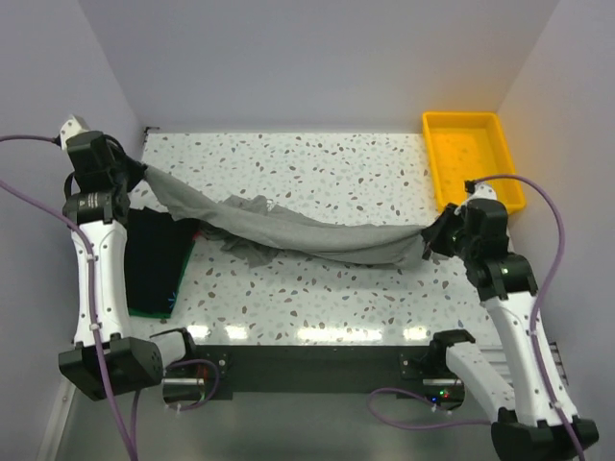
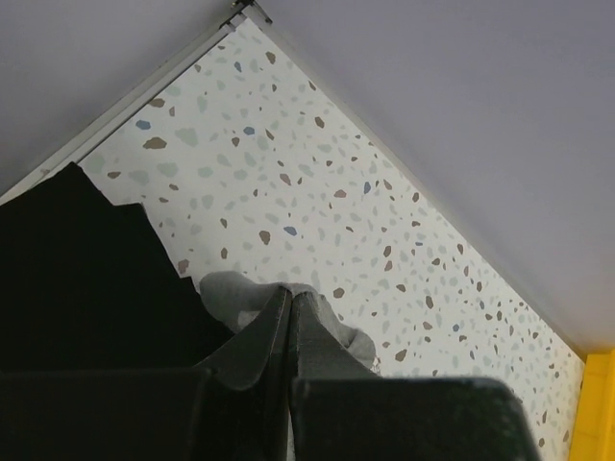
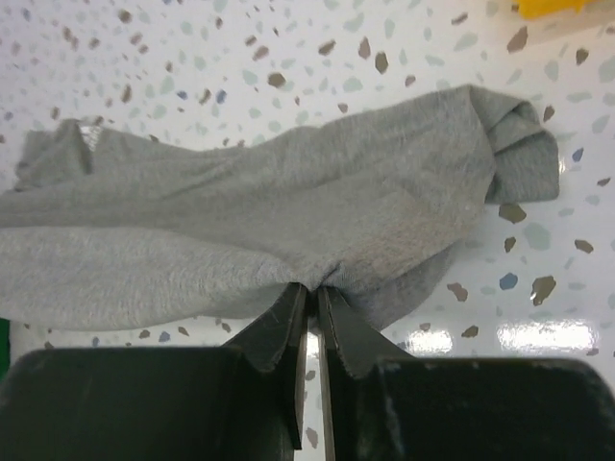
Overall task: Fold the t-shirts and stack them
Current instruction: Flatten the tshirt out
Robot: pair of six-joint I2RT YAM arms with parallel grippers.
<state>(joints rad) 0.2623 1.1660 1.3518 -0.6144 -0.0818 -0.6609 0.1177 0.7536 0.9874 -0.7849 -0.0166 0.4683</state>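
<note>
A heather-grey t-shirt [image 1: 307, 235] hangs stretched between my two grippers, sagging onto the speckled table [image 1: 317, 163] in the middle. At the far left, my left gripper [image 1: 144, 176] is raised and shut on one end; in the left wrist view, grey fabric [image 2: 226, 293] bulges around the closed tips [image 2: 288, 290]. At the right, my right gripper [image 1: 430, 240] pinches the other end well above the table. Its tips [image 3: 312, 288] nip a gather of the grey t-shirt [image 3: 288, 211]. A folded black t-shirt [image 1: 154, 259] lies on a green one [image 1: 181, 283] at the left edge.
A yellow plastic tray [image 1: 461, 116] stands at the back right corner, seen also as a yellow tray edge [image 2: 601, 403] in the left wrist view. White walls close in the table on the left, back and right. The black t-shirt [image 2: 77, 279] lies under the left arm.
</note>
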